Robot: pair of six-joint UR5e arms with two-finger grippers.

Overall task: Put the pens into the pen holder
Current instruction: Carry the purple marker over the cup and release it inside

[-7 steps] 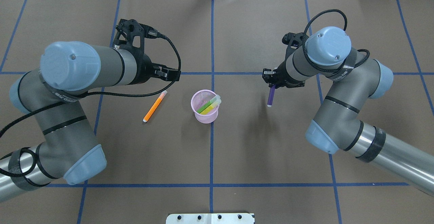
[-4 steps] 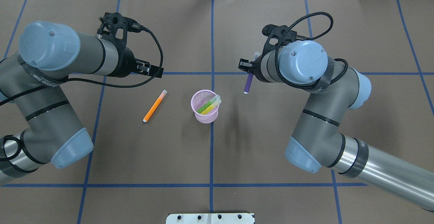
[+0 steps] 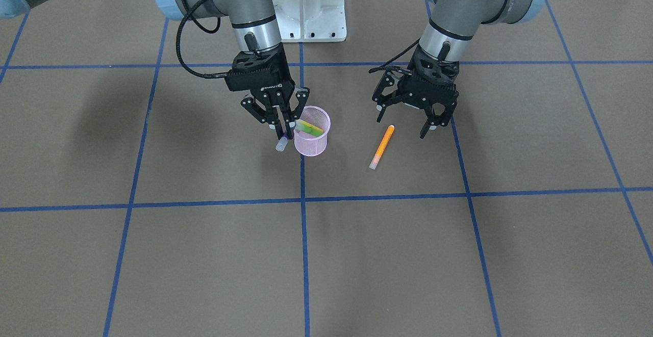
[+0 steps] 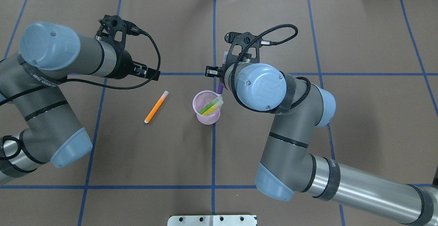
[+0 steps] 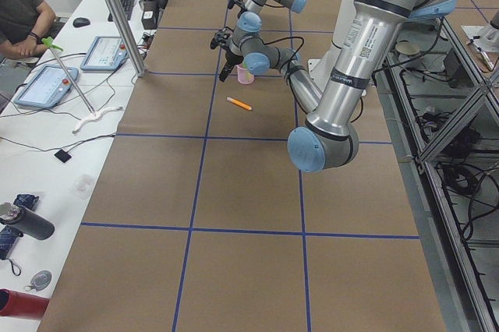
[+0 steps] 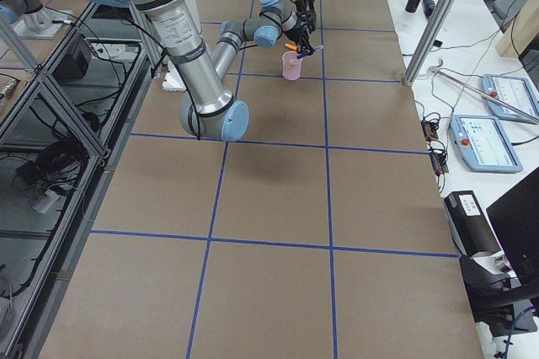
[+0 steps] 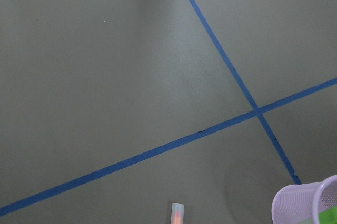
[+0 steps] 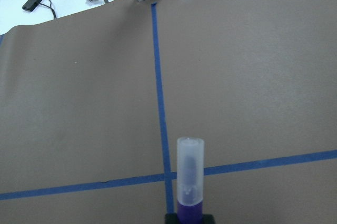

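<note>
The right hand (image 3: 282, 132) pinches the purple pen (image 8: 189, 182) by its barrel, just beside the pen holder (image 3: 311, 146) at the middle of the desk (image 3: 153, 255). The pen looks light, stiff and probably slick, so a firm mid-barrel hold suits it. The left hand (image 3: 403, 124) hovers wide near the orange pen (image 3: 381, 147).

The pen holder (image 4: 206, 116) stands near the table's (image 4: 137, 157) middle, two pens (image 4: 212, 105) leaning inside it. A third pen (image 4: 156, 107) lies flat to its left, near the left gripper (image 3: 403, 123). The right gripper (image 3: 282, 128), just beside the holder, carries a fourth pen (image 3: 280, 144).
</note>
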